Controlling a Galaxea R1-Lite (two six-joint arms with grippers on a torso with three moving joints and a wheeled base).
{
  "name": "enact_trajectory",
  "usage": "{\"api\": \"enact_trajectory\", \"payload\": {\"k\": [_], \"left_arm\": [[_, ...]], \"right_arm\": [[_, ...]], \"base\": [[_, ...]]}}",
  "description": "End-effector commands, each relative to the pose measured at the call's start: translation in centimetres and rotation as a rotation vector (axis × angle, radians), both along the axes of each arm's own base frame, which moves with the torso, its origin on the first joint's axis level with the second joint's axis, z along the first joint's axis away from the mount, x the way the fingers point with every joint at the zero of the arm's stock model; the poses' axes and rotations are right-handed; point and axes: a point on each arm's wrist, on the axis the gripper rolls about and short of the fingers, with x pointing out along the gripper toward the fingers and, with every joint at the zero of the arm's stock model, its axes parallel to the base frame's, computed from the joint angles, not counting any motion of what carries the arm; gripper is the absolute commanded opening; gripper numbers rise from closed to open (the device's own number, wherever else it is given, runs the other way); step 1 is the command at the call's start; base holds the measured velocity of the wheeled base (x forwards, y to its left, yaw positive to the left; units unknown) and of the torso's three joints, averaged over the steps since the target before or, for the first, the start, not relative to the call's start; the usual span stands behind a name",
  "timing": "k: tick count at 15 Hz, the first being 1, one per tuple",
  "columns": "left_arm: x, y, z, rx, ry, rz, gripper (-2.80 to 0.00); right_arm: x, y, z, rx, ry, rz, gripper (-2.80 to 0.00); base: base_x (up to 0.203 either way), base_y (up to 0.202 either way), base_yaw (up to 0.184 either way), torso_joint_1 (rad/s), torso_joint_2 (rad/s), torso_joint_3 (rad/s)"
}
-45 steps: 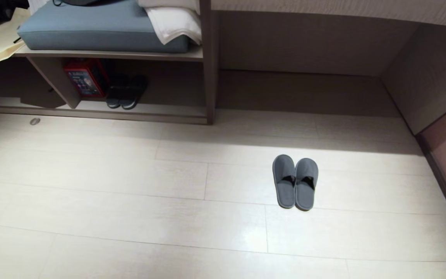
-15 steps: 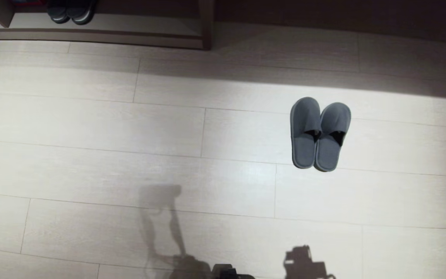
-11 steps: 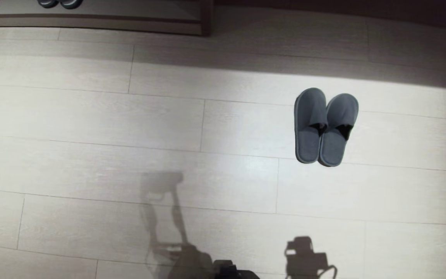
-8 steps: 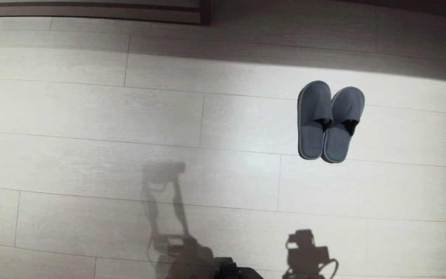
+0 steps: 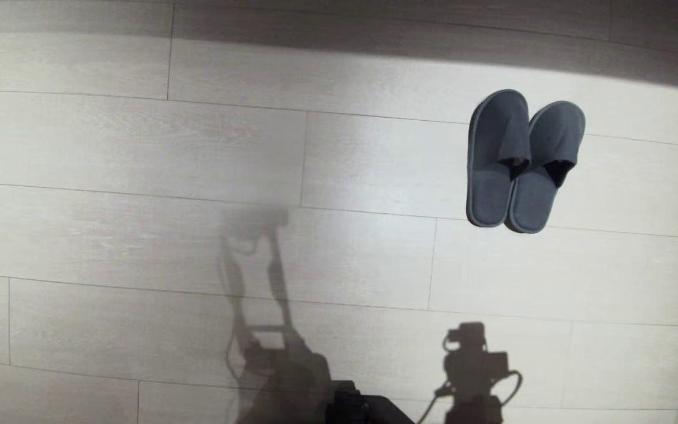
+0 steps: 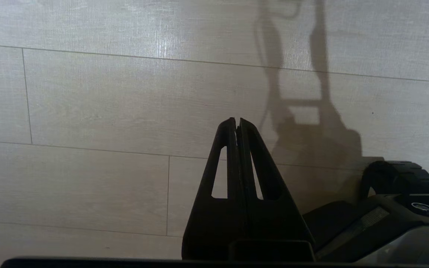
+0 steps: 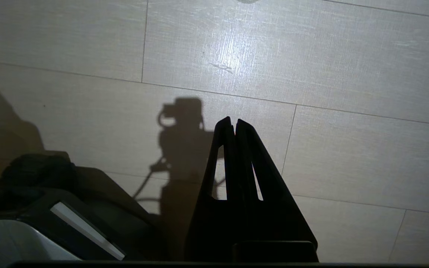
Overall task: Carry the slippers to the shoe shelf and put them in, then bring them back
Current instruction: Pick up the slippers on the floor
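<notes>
A: Where does the pair of soft grey-blue ribbed-fabric slippers (image 5: 521,162) lie?

B: On the pale wood-plank floor (image 5: 139,147), side by side and touching along their inner edges, toes pointing away from the robot. They sit well ahead of both tools and towards the right tool's side; the right wrist view just catches the tip of a heel at its top edge. No tool touches them.

A: And the left tool (image 6: 236,121)?

B: Clenched on nothing: its two dark tapered fingers (image 6: 225,149) meet at the tips, over bare floor planks. Beside it, on the side towards the robot's middle, a part of the robot's dark base (image 6: 393,208) is seen.

A: The right tool (image 7: 233,120)?

B: Likewise clenched and empty, fingertips together (only a hairline seam between them), hanging over bare floor. The dark base shows beside it too, on the inner side.

A: What are the dark shapes on the planks?

B: Shadows of the robot (image 5: 268,306), cast on the floor between the tools and the slippers. A band of shade crosses the floor beyond the slippers, far from either tool.
</notes>
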Motion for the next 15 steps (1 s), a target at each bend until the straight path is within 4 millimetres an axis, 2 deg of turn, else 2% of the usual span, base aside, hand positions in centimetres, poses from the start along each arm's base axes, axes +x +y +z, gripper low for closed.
{"api": "enact_trajectory", "payload": {"k": [1,10,15], "left_arm": [[0.01,0.0,-0.04,0.0,0.002,0.002,-2.8],[0.0,0.0,-0.04,0.0,0.0,0.0,-2.8],[0.01,0.0,-0.04,0.0,0.002,0.001,-2.8]], "right_arm": [[0.01,0.0,-0.02,-0.003,0.002,0.002,-2.8],[0.01,0.0,-0.03,-0.007,0.002,0.002,-2.8],[0.01,0.0,-0.03,-0.006,0.002,0.0,-2.8]], "base": [[0.0,0.0,0.0,-0.003,0.0,-0.202],[0.0,0.0,0.0,0.002,0.0,-0.2],[0.0,0.0,0.0,0.001,0.0,-0.06]]}}
